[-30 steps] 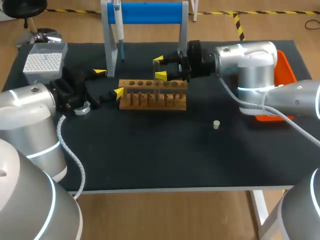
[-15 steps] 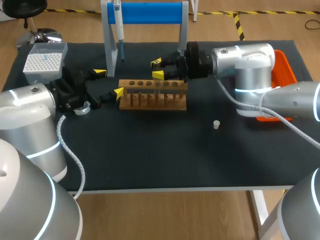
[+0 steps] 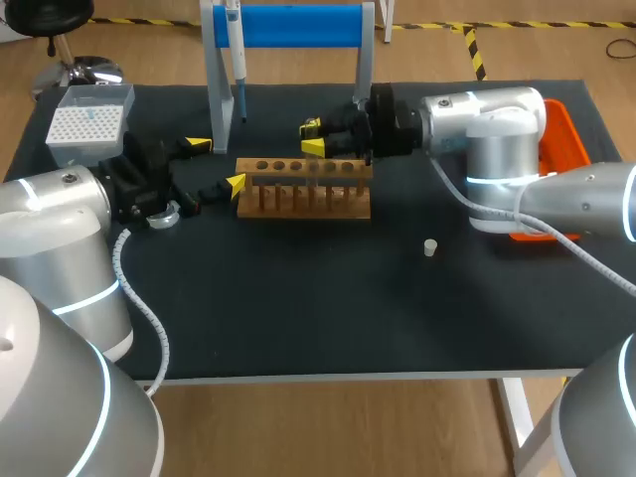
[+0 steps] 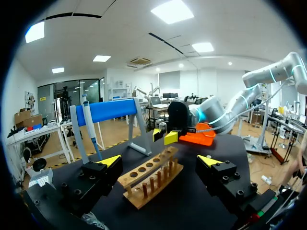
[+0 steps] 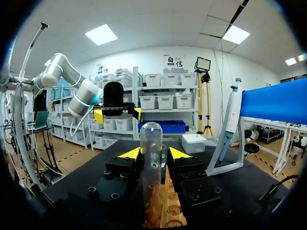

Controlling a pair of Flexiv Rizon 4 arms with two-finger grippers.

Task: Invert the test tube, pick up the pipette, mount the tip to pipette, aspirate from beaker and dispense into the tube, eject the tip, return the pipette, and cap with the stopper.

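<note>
Right arm: comes in from the right and reaches past the middle, its wrist level above the table. The right gripper (image 3: pixel 314 137) hangs just behind the wooden rack (image 3: pixel 305 187).
Right fingers: closed from both sides on the test tube (image 5: pixel 151 143), whose rounded end sticks out past the yellow tips.
Left arm: well above the table on the left. The left gripper (image 3: pixel 217 164) points at the rack's left end.
Left fingers: spread wide and holding nothing, with the rack ahead of them.
Pipette (image 3: pixel 236 60): hangs on the blue stand (image 3: pixel 288 25).
Stopper (image 3: pixel 429 247): on the mat, well apart from the rack.
Change: a second ago the right gripper sat slightly further right with its tips wider apart. It has barely shifted in the last half second. The left arm is unchanged.
</note>
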